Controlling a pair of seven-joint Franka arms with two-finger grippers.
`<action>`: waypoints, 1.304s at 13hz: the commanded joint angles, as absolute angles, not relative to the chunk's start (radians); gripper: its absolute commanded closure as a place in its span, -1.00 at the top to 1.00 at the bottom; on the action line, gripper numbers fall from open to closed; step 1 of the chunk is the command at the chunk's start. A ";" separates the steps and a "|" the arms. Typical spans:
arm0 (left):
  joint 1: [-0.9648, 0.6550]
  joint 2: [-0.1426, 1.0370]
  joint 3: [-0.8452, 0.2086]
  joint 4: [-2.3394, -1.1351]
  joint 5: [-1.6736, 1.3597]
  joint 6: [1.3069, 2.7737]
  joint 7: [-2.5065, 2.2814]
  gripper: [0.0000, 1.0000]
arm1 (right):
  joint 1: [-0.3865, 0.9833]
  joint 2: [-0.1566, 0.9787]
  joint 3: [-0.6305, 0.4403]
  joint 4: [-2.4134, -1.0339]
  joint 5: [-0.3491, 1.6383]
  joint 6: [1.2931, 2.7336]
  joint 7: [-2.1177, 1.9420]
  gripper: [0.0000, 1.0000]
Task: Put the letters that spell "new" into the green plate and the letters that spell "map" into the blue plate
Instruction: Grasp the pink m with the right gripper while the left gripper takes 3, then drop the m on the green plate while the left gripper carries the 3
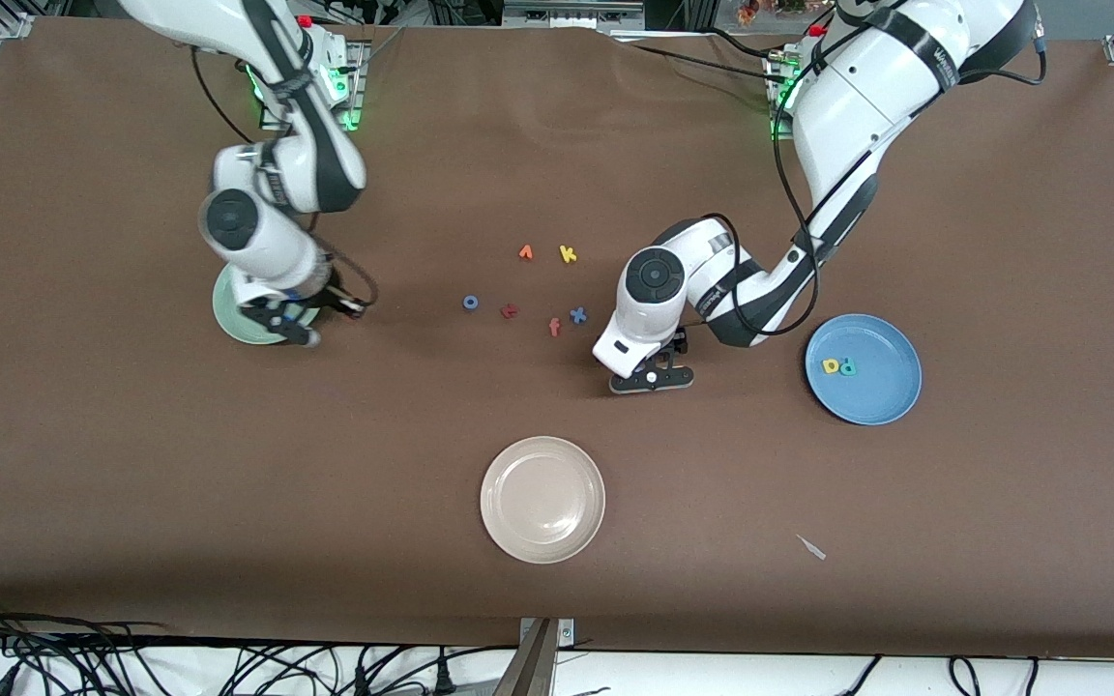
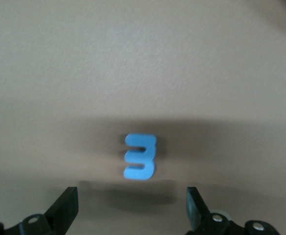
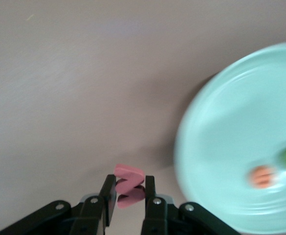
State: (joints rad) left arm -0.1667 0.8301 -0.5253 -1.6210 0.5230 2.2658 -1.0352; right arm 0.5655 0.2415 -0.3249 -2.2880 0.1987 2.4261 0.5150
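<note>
Foam zigzag "w" (image 3: 128, 185), smooth round green plate (image 3: 221, 142)

I see cream-white plate (image 1: 542, 499) nearest the front camera, empty | loose cluster mid-table: orange "v" (image 1: 525, 252) beside yellow "k" (image 1: 568, 254); blue "o" (image 1: 470, 302), dark red "t" (image 1: 510, 310), orange "f" (image 1: 554, 328), blue "x" (image 1: 577, 315) | pale scrap (image 1: 811, 547) | cables (image 1: 180, 662) past table edge

Foam letters only — yellow "k" (image 1: 568, 253), blue "x" (image 1: 578, 315), orange "f" (image 1: 554, 328) — lying on the table.
</note>
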 commanded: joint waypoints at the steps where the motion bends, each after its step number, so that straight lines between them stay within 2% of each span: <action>1: -0.176 0.871 -0.511 -1.560 0.503 2.255 -1.029 0.83 | 0.569 0.187 -0.429 -2.319 0.210 2.364 0.343 -0.77; 2: -0.176 0.880 -0.508 -1.545 0.503 2.255 -1.026 0.78 | 0.569 0.198 -0.449 -2.327 0.212 2.374 0.303 -0.77; 4: -0.175 0.893 -0.508 -1.533 0.503 2.255 -1.023 0.63 | 0.548 0.235 -0.459 -2.329 0.213 2.408 0.256 -0.65; 5: -0.176 0.893 -0.508 -1.532 0.503 2.255 -1.023 0.49 | 0.539 0.238 -0.460 -2.332 0.213 2.410 0.235 -0.19; 6: -0.175 0.893 -0.508 -1.531 0.503 2.255 -1.023 0.35 | 0.520 0.238 -0.460 -2.329 0.213 2.404 0.232 0.99; 9: -0.173 0.893 -0.508 -1.531 0.503 2.255 -1.022 -0.05 | 0.523 0.213 -0.453 -2.290 0.209 2.351 0.227 1.00; 10: -0.175 0.893 -0.508 -1.531 0.503 2.255 -1.026 -0.19 | 0.522 0.209 -0.454 -2.236 0.209 2.277 0.227 1.00; 12: -0.173 0.893 -0.508 -1.531 0.505 2.255 -1.026 -0.52 | 0.520 0.215 -0.457 -2.044 0.198 2.035 0.232 1.00; 14: -0.161 0.885 -0.508 -1.531 0.505 2.252 -1.019 -0.85 | 0.517 0.210 -0.469 -1.901 0.192 1.909 0.206 1.00; 15: -0.155 0.878 -0.511 -1.529 0.503 2.243 -1.008 -0.95 | 0.517 0.207 -0.485 -1.835 0.181 1.829 0.160 1.00; 17: -0.117 0.861 -0.528 -1.528 0.483 2.174 -0.967 -1.00 | 0.517 0.201 -0.512 -1.674 0.152 1.641 0.120 1.00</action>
